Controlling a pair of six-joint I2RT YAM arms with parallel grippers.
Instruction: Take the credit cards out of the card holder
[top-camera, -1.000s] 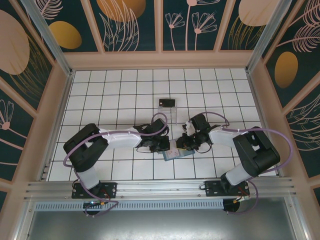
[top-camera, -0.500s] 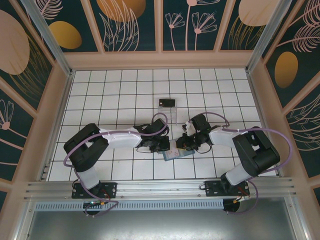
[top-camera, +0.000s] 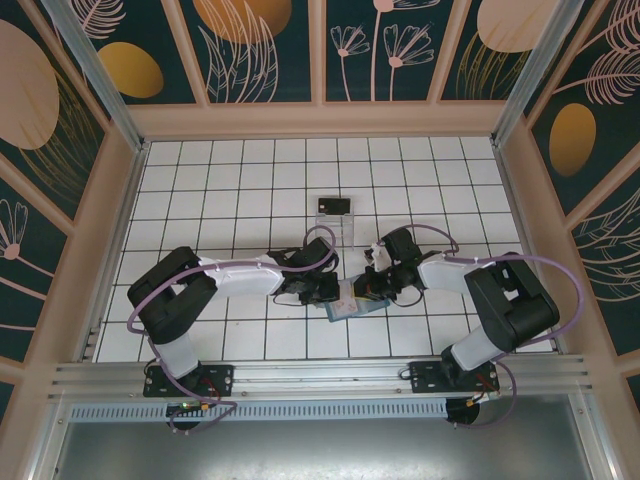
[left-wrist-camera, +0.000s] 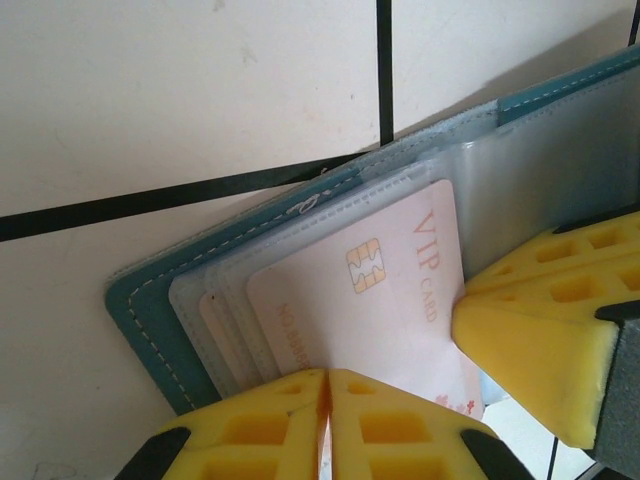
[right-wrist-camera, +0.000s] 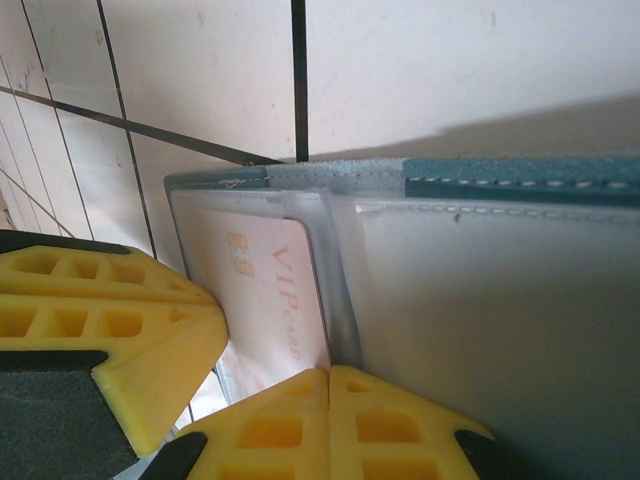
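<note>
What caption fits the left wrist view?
Left pincer shut at the pale VIP card tucked in the open teal card holder.

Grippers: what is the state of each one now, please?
Left gripper: jaws shut at the card holder; grip unclear.
Right gripper: jaws shut at the pale card; grip unclear.

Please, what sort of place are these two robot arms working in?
Probably a purpose-built robot test booth, not a home or shop: a white gridded table, flower-patterned wall panels closing it in, and a metal rail along the near edge.
</note>
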